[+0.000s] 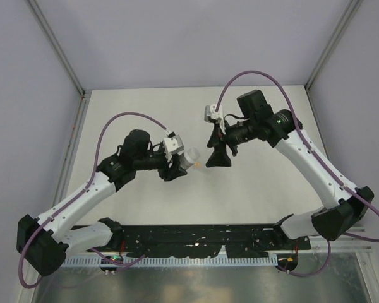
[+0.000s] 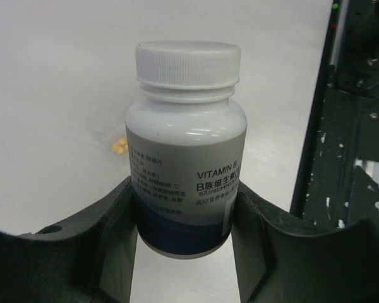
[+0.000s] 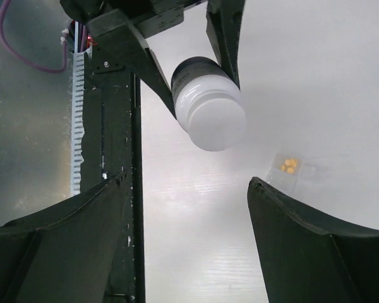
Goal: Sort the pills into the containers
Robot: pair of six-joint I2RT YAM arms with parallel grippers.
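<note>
My left gripper (image 1: 177, 169) is shut on the bottle (image 2: 186, 145), a small cylinder with a white cap and a greyish body with a printed label. It is held above the table and also shows in the top view (image 1: 189, 157) and the right wrist view (image 3: 208, 104). Orange pills (image 3: 289, 166) lie in a small clear flat packet (image 3: 292, 172) on the table; they show behind the bottle in the left wrist view (image 2: 119, 146) and as a speck in the top view (image 1: 197, 165). My right gripper (image 1: 218, 158) is open and empty, facing the bottle's cap.
The white table (image 1: 252, 183) is walled by frame posts at the back corners. A black rail (image 1: 196, 240) with the arm bases runs along the near edge.
</note>
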